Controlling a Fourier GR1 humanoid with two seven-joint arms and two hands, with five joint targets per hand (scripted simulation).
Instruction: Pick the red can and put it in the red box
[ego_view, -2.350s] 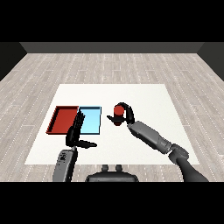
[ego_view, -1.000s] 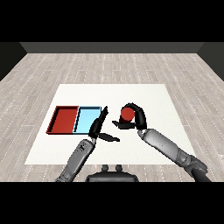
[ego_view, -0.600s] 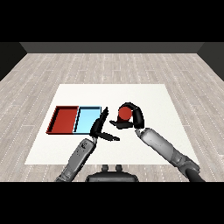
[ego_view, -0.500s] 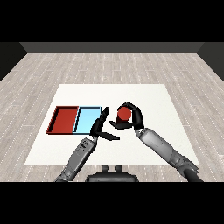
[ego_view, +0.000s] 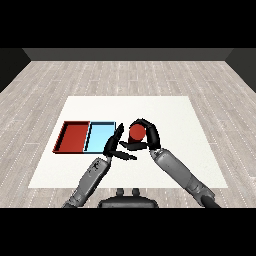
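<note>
The red can (ego_view: 137, 132) is held above the table, with my right hand (ego_view: 148, 136) curled round it from the right and below. My left hand (ego_view: 115, 146) sits just left of the can, fingers straight and spread, its tips close to the can and to the right hand's thumb. The red tray (ego_view: 73, 137) lies at the table's left, with the light blue tray (ego_view: 100, 137) touching its right side. Both trays hold nothing. The can hangs right of the blue tray's right edge.
The white table (ego_view: 190, 130) stretches to the right and back of the hands. Grey plank floor surrounds it.
My right hand has carried the red can leftward toward the trays. The left hand has moved rightward from the blue tray to beside the can.
</note>
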